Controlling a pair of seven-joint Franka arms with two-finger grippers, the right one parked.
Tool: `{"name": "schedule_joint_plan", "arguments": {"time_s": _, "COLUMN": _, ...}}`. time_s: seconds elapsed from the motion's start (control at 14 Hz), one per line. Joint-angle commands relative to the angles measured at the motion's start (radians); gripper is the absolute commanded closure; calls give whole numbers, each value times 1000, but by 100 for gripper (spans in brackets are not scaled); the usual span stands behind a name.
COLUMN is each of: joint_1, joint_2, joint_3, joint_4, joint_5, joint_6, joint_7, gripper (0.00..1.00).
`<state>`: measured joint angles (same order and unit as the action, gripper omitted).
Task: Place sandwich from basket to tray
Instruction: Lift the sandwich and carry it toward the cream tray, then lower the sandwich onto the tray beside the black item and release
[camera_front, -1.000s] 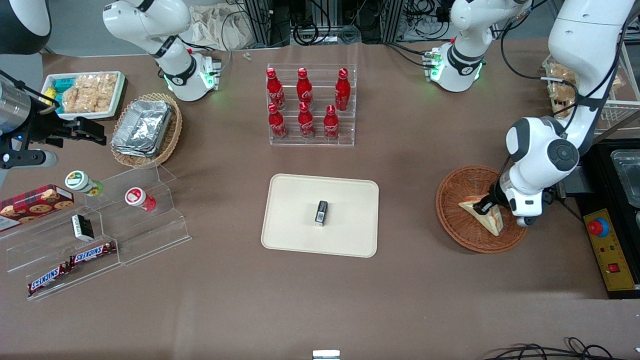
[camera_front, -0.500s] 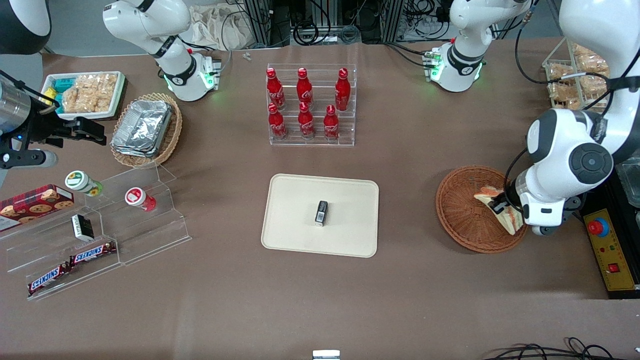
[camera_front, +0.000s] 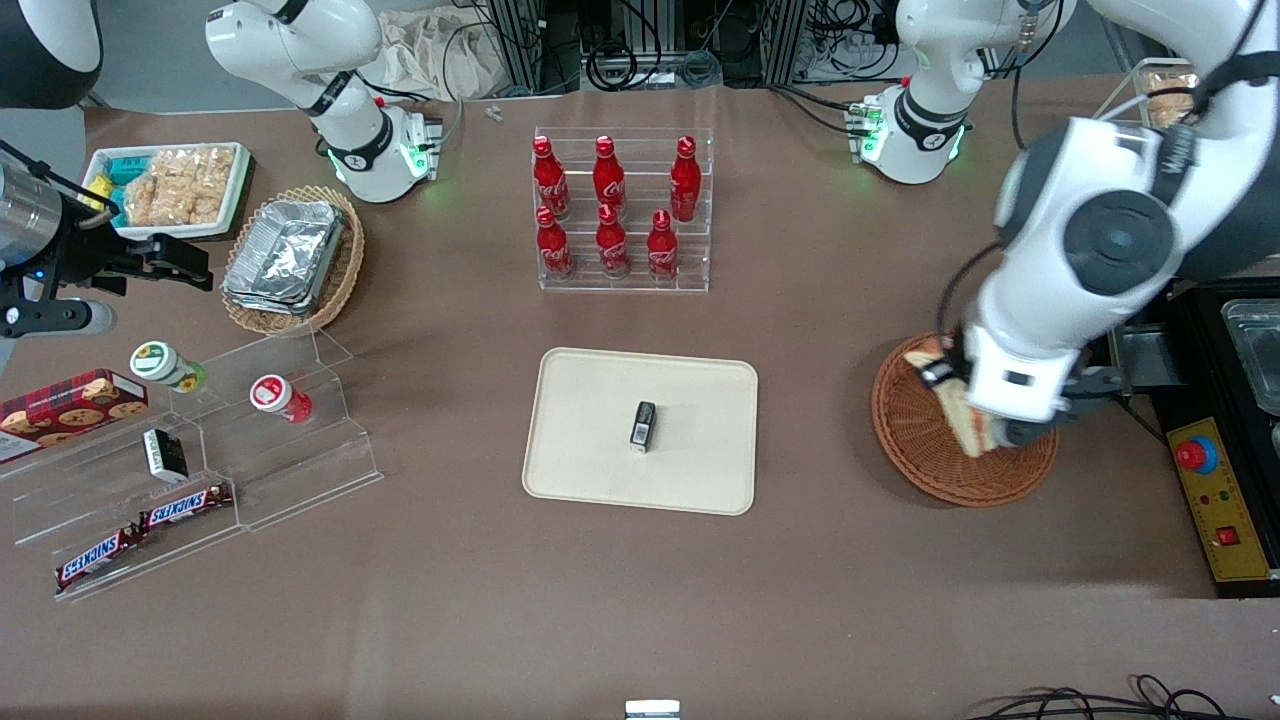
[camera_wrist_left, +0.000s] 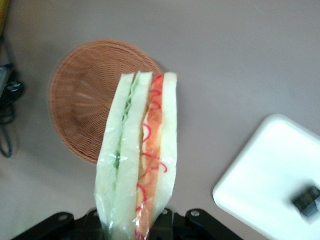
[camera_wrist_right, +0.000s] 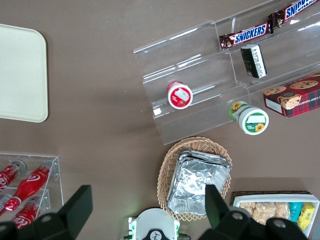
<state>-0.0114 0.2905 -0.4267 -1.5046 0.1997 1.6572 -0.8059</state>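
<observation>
My left gripper (camera_front: 951, 398) is shut on the sandwich (camera_front: 957, 408), a wedge of white bread in clear wrap with red and yellow filling. It holds the sandwich in the air above the round reddish-brown basket (camera_front: 918, 446). In the left wrist view the sandwich (camera_wrist_left: 140, 146) stands on edge out of the gripper (camera_wrist_left: 144, 226), with the bare basket (camera_wrist_left: 82, 110) below it. The cream tray (camera_front: 590, 405) lies on the table toward the parked arm's end from the basket. A corner of the tray (camera_wrist_left: 260, 185) shows in the wrist view.
A small black box (camera_front: 643, 427) lies on the tray. A clear rack of red bottles (camera_front: 620, 215) stands farther from the front camera than the tray. A yellow control box with a red button (camera_front: 1212, 495) sits beside the basket at the table's end.
The sandwich has come up off the basket floor in the gripper. The arm rose and then swung back over the basket, toward the tray.
</observation>
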Motion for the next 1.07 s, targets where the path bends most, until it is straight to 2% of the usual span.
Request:
{"name": "schedule_joint_plan", "arguments": {"time_s": 0.0, "joint_1": -126, "joint_2": 129, "joint_3": 13, "joint_4": 98, "joint_5": 18, "joint_6": -5, "joint_7": 95, "gripper": 100}}
{"name": "schedule_joint_plan", "arguments": {"time_s": 0.14, "joint_1": -188, "joint_2": 194, "joint_3": 13, "joint_4": 104, "joint_5": 17, "joint_6": 59, "joint_7": 97, "gripper": 100}}
{"name": "schedule_joint_plan", "arguments": {"time_s": 0.29, "joint_1": -246, "joint_2": 266, "joint_3": 14, "joint_4": 66, "joint_5": 27, "joint_6": 261, "joint_7": 94, "gripper": 100}}
{"name": "schedule_joint_plan", "arguments": {"time_s": 0.43, "joint_1": -272, "joint_2": 352, "joint_3": 16, "joint_4": 58, "joint_5": 43, "joint_6": 375, "joint_7": 100, "gripper": 100}}
{"name": "schedule_joint_plan", "arguments": {"time_s": 0.57, "joint_1": -294, "joint_2": 427, "joint_3": 14, "joint_4": 58, "joint_5": 145, "joint_6": 418, "joint_7": 116, "gripper": 100}}
{"name": "schedule_joint_plan", "arguments": {"time_s": 0.93, "joint_1": -312, "joint_2": 515, "joint_3": 16, "joint_4": 57, "joint_5": 213, "joint_6": 458, "joint_7": 119, "gripper": 100}}
{"name": "schedule_joint_plan", "arguments": {"time_s": 1.0, "joint_1": -312, "joint_2": 521, "joint_3": 16, "joint_4": 57, "joint_5": 217, "joint_6": 458, "joint_7": 117, "gripper": 95}}
